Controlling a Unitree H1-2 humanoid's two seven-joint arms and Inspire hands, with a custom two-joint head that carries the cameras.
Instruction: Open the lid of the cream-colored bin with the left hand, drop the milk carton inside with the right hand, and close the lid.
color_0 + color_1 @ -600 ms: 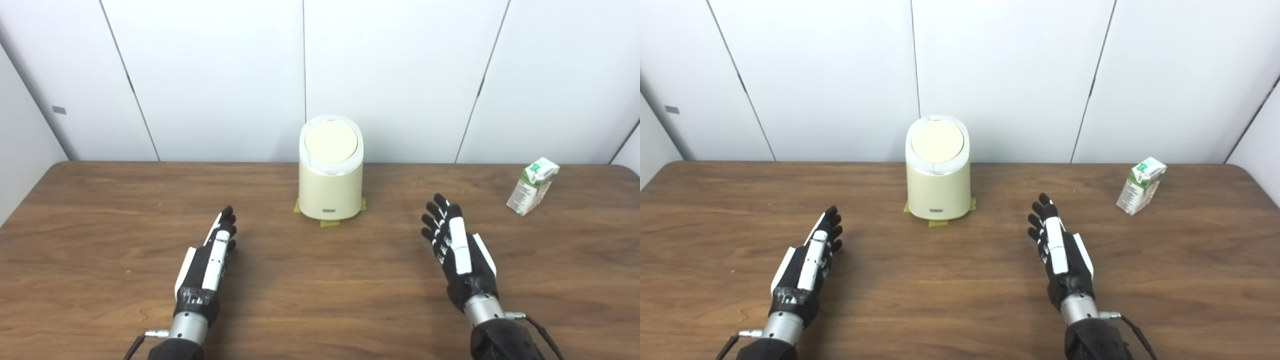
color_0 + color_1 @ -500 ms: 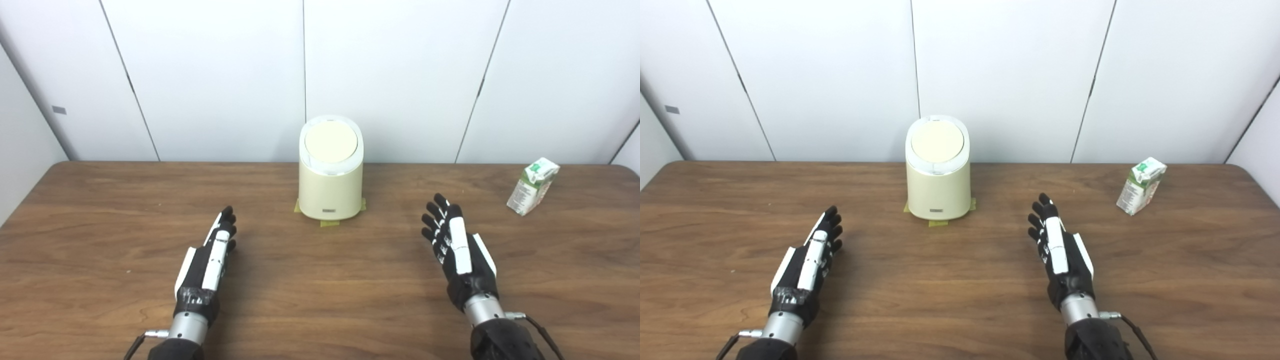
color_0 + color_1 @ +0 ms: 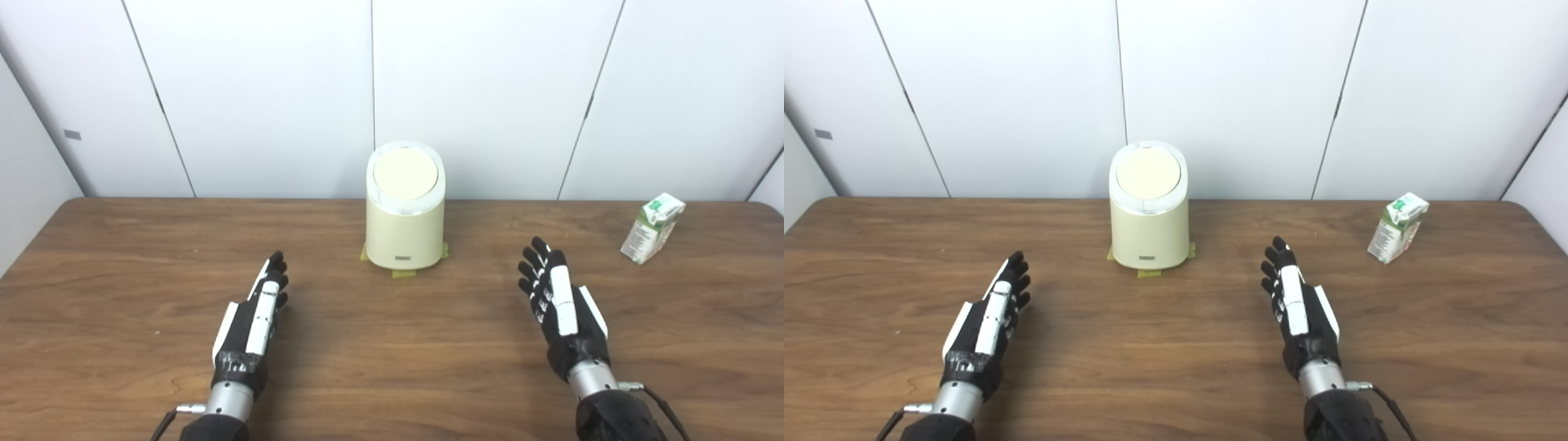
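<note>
The cream-colored bin (image 3: 405, 229) stands at the back middle of the table, its round lid (image 3: 405, 173) down flat. A small green and white milk carton (image 3: 652, 228) stands tilted at the far right. My left hand (image 3: 254, 318) rests low over the table, front left of the bin, fingers straight and empty. On the other side, my right hand (image 3: 560, 306) hovers front right of the bin, fingers spread, holding nothing. The carton lies well to the right of that hand.
Yellow tape pieces (image 3: 404, 273) mark the bin's base on the wooden table (image 3: 392, 343). White wall panels (image 3: 478, 92) rise right behind the table's back edge.
My left hand has not moved. The right hand, bin and carton stay where they were.
</note>
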